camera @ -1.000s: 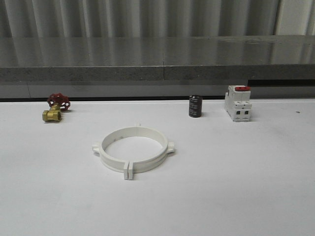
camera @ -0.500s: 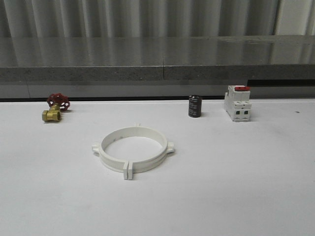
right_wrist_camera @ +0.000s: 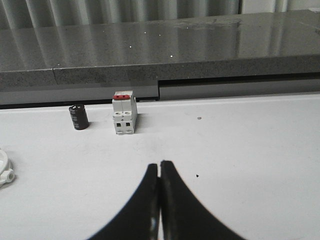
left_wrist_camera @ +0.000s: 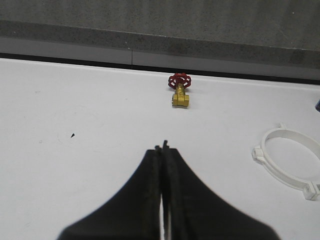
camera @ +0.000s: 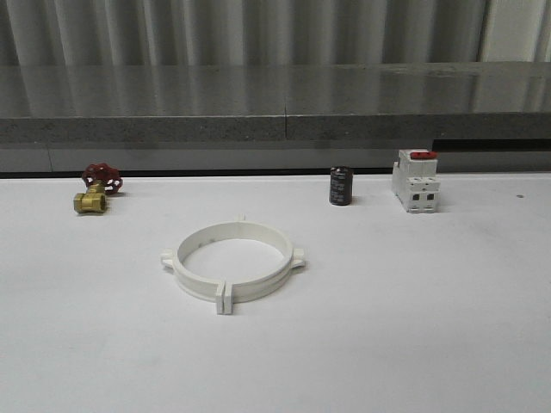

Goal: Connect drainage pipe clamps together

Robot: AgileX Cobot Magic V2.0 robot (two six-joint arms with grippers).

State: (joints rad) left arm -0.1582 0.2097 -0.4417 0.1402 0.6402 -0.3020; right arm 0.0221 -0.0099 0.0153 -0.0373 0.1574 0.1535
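The two white drainage pipe clamps (camera: 231,262) lie on the white table as one wide ring, their end tabs meeting at the front and back. Part of that ring (left_wrist_camera: 292,160) shows in the left wrist view, and a small piece of it (right_wrist_camera: 4,171) in the right wrist view. My left gripper (left_wrist_camera: 163,150) is shut with nothing in it, hovering over bare table well away from the ring. My right gripper (right_wrist_camera: 159,166) is also shut and empty, over bare table in front of the breaker.
A brass valve with a red handwheel (camera: 96,189) sits at the back left. A black cylinder (camera: 341,186) and a white breaker with a red switch (camera: 416,181) stand at the back right. A grey ledge (camera: 275,125) runs behind the table (camera: 413,327).
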